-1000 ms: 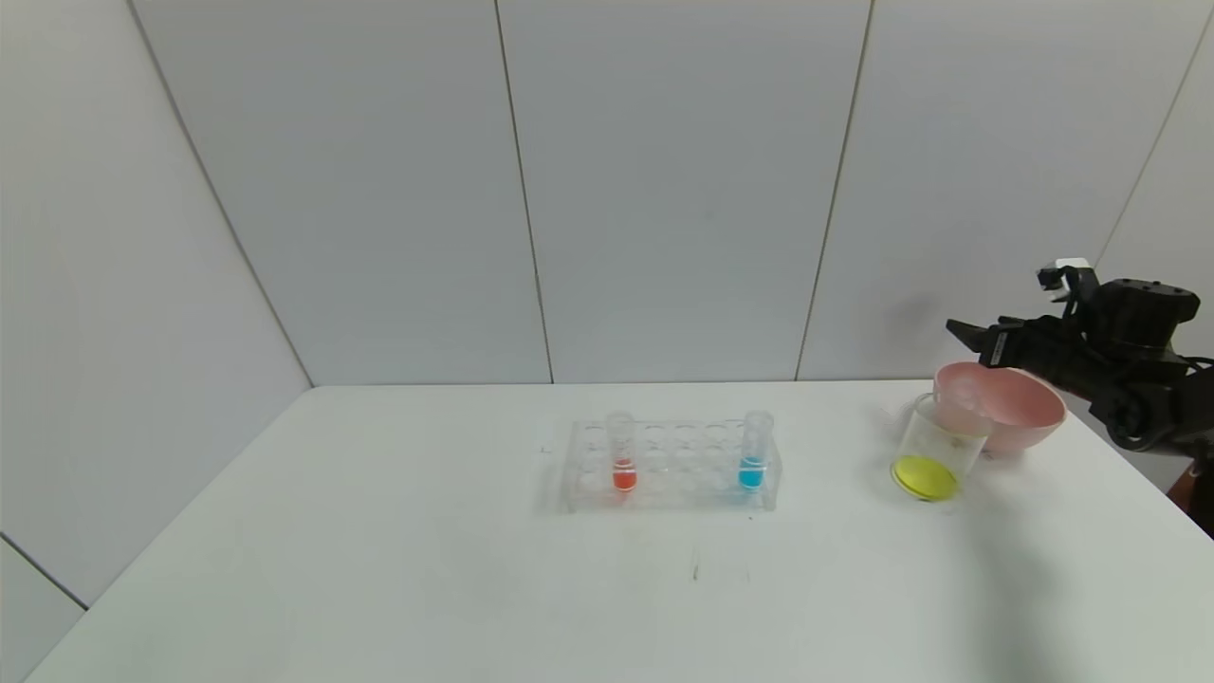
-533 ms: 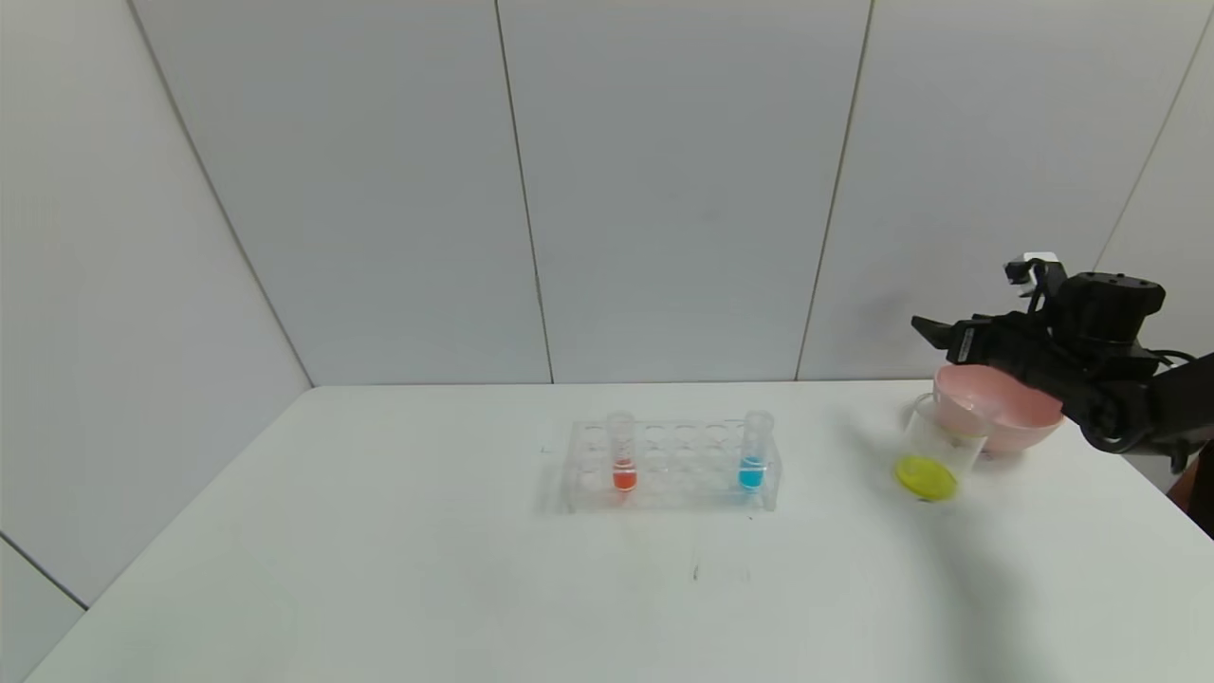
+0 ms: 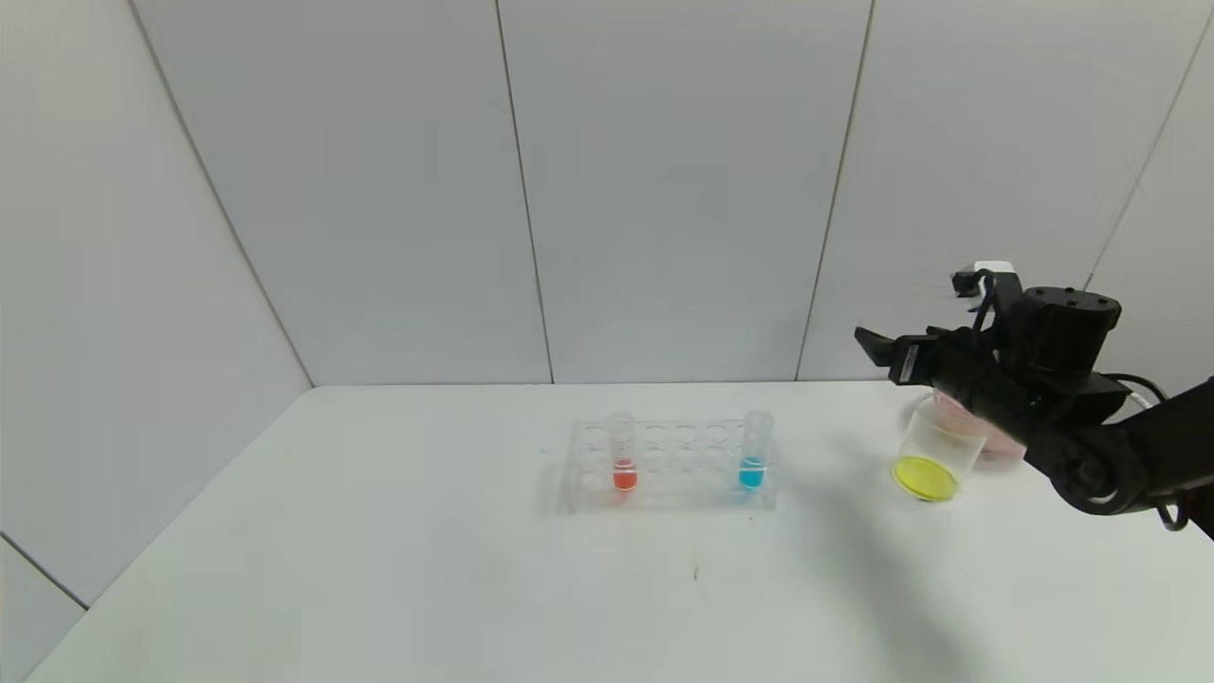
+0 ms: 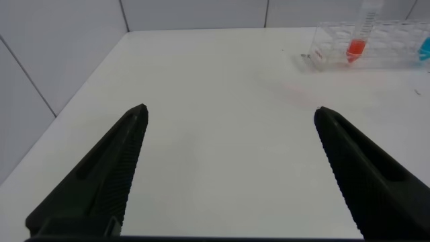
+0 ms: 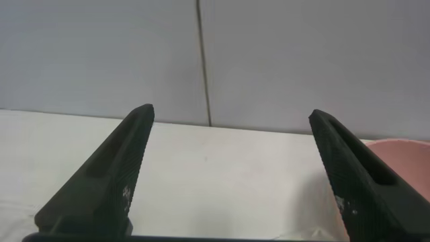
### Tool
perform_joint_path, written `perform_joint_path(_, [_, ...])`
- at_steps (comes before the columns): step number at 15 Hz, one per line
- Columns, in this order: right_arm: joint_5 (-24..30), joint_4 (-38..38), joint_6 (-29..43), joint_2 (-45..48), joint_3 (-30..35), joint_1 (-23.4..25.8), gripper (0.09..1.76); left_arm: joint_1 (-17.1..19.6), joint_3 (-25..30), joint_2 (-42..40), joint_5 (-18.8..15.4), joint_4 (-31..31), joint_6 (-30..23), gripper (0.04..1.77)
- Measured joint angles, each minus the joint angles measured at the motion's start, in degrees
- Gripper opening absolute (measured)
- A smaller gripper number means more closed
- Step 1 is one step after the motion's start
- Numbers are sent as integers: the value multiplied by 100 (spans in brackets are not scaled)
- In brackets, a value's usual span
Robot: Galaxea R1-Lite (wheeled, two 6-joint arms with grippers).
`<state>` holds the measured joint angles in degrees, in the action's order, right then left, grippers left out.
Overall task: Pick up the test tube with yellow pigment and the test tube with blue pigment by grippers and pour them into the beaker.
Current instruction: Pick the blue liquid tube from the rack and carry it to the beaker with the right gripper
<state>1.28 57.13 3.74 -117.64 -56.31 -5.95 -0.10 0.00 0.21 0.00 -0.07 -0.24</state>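
A: Nearest, the beaker (image 3: pixel 928 453) holds yellow; above it hangs the right claw (image 3: pixel 877 349), fingers spread, empty.

B: Farther, the test tube with blue pigment (image 3: pixel 754 450) stands in the rack (image 3: pixel 671 467). Slick, fragile glass, I'd judge; grip below the rim.

Rack centre, beaker to its right.
Clear plastic tube rack (image 3: pixel 671 465) on white table (image 3: pixel 427 569); small clear cylindrical beaker (image 3: pixel 934 448) right of it, pink bowl (image 3: pixel 991 444) just behind.
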Motion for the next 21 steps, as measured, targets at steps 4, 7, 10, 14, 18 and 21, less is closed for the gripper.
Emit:
perform_joint_path(4, [-998,418,6,645,1180,-1006,168,0,0,0,0,0,0,176])
perform_joint_path(7, [-1690,1335,2,973,2159,-1684,169,0,0,0,0,0,2,176])
perform_joint_path(10, [-2381,2075,9,1108,3024,-2393,170,0,0,0,0,0,2,176])
perform_joint_path(14, [-3243,2531,96,1084,3583,-3344,170,0,0,0,0,0,0,176])
perform_joint_path(18, [-3533,2855,219,684,3591,-3795,170,0,0,0,0,0,0,176])
perform_joint_path(21, [-3497,3224,208,269,3497,-3753,170,0,0,0,0,0,0,176])
